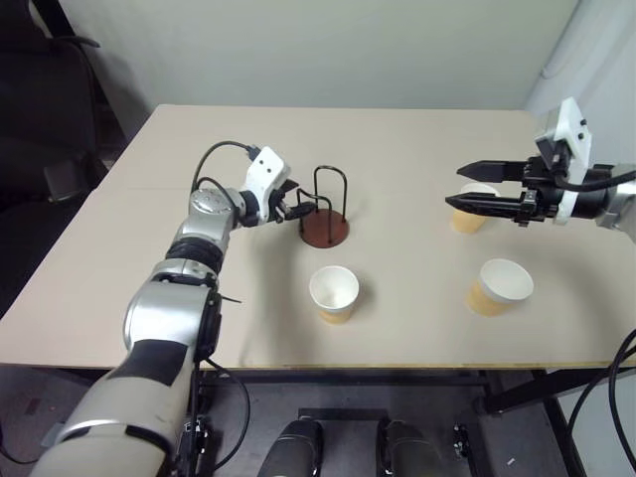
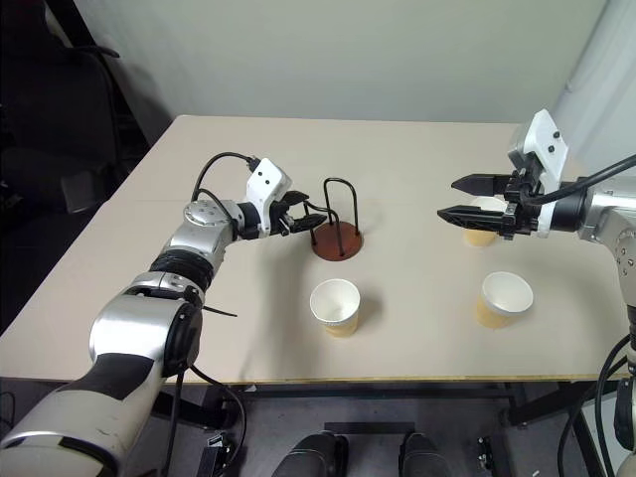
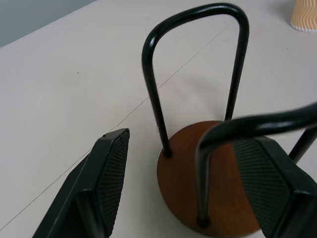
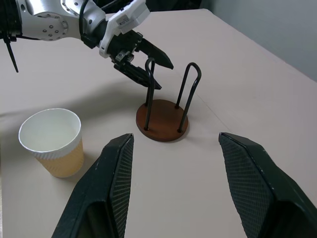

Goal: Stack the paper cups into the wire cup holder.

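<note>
Mid-frame, the open left gripper (image 1: 295, 206) straddles one black loop of the reddish-brown disc-based wire cup holder (image 1: 325, 230), gripping nothing yet. Upper right, the right gripper (image 1: 475, 187) hovers open and empty. Three tan-orange paper cups (image 1: 334, 292) stand unstacked; steadying the holder seems underway, so closing on the wire comes next.

The wire cup holder (image 4: 162, 106) has glossy black metal loops on a smooth, matt reddish-brown disc. The paper cups (image 1: 334, 293) are matt paper, ribbed tan outside and plain white inside. The left gripper (image 3: 185, 196) has matt black fingers (image 3: 111, 173) with finely cross-hatched pads. The surface (image 1: 417, 149) is matt, smooth beige.
</note>
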`<state>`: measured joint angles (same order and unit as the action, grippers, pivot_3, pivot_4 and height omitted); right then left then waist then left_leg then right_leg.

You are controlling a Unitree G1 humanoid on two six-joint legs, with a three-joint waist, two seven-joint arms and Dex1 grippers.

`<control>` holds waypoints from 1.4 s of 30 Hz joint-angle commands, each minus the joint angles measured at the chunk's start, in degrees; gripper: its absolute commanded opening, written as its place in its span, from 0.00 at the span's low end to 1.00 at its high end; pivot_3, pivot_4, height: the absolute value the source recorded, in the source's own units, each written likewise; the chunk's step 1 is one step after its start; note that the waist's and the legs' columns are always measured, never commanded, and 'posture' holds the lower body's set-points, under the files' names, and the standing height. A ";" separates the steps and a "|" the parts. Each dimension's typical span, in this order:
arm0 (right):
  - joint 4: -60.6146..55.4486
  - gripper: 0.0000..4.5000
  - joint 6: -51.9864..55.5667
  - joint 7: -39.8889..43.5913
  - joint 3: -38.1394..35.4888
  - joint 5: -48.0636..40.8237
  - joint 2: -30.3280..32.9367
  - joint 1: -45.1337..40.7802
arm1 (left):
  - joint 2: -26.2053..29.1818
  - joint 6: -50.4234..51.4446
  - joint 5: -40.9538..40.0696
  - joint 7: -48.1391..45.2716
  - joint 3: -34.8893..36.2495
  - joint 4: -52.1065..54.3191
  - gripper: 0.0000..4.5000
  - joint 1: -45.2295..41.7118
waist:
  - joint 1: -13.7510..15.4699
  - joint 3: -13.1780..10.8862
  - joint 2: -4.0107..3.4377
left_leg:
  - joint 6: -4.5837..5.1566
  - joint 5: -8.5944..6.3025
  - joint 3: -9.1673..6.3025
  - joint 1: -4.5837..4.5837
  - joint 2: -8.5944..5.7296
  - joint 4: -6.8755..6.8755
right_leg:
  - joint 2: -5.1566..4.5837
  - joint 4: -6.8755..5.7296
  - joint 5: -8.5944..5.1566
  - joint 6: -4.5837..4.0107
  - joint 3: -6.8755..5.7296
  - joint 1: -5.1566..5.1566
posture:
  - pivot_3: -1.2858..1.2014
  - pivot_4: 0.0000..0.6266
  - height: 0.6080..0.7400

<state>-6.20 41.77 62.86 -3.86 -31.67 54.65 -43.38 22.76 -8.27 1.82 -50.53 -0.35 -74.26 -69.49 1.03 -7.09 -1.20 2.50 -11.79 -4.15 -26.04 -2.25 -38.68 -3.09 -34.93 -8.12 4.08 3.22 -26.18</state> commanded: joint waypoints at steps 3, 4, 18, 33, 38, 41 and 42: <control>-2.28 0.61 0.29 -0.75 -3.17 -1.15 1.07 0.03 | -0.76 -0.68 -0.37 0.05 1.47 0.17 0.69 -1.69 | 0.04 0.00 0.00 | 0.00 0.01 0.00 0.00 -0.01 0.00 | 0.00 0.00 0.00 0.01 0.00 0.00 | 0.52 0.24 1.00; -2.36 0.61 0.39 -0.86 -3.22 -1.22 1.12 0.04 | -0.79 -0.63 -0.48 -0.25 1.59 0.19 0.63 -1.71 | 0.04 0.00 0.00 | 0.00 0.01 0.01 -0.01 -0.01 0.00 | 0.00 0.00 0.01 0.02 0.00 0.01 | 0.52 0.24 1.00; -1.69 0.61 -0.21 -1.45 -3.52 -0.87 1.39 0.28 | -0.45 0.67 -0.59 -5.99 2.58 0.30 0.01 -2.45 | 0.05 -0.01 0.01 | 0.02 0.02 0.01 0.01 -0.01 -0.01 | 0.00 0.01 0.01 0.03 0.01 0.03 | 0.52 0.24 1.00; -1.93 0.61 -0.82 -1.70 -4.12 -0.22 1.76 1.58 | -7.86 1.19 -1.71 -6.80 3.38 0.76 0.01 -3.19 | 0.34 -0.01 0.02 | 0.04 0.02 0.02 0.00 -0.02 -0.01 | -0.03 0.03 0.02 0.15 0.00 0.06 | 0.52 0.24 1.00; -2.60 0.61 -0.50 -1.95 -4.63 -0.35 2.29 2.32 | -10.14 1.72 -2.10 -7.46 3.65 0.80 0.01 -3.57 | 0.35 -0.01 0.02 | 0.06 0.03 0.03 0.00 -0.02 -0.02 | -0.04 0.06 0.08 0.28 0.02 0.08 | 0.52 0.24 1.00; -2.79 0.61 -0.40 -2.05 -4.80 -0.44 2.54 2.49 | -11.19 2.01 -2.21 -8.15 3.70 0.93 0.01 -3.55 | 0.35 -0.02 0.02 | 0.07 0.03 0.04 0.00 -0.02 -0.02 | -0.04 0.07 0.13 0.38 0.02 0.09 | 0.52 0.24 1.00; -2.78 0.61 -0.43 -2.07 -4.79 -0.47 2.59 2.51 | -11.29 2.07 -2.23 -8.21 3.73 0.94 0.01 -3.55 | 0.34 -0.02 0.02 | 0.07 0.03 0.04 0.00 -0.02 -0.03 | -0.04 0.08 0.13 0.38 0.02 0.10 | 0.52 0.24 1.00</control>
<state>-7.21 41.70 61.24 -6.12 -31.79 56.32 -40.74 11.56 -6.01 0.71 -58.45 2.14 -74.31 -70.86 1.38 -7.11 -1.18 2.57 -11.77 -4.10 -26.04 -2.27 -38.70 -3.12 -34.85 -7.99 4.47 3.24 -26.09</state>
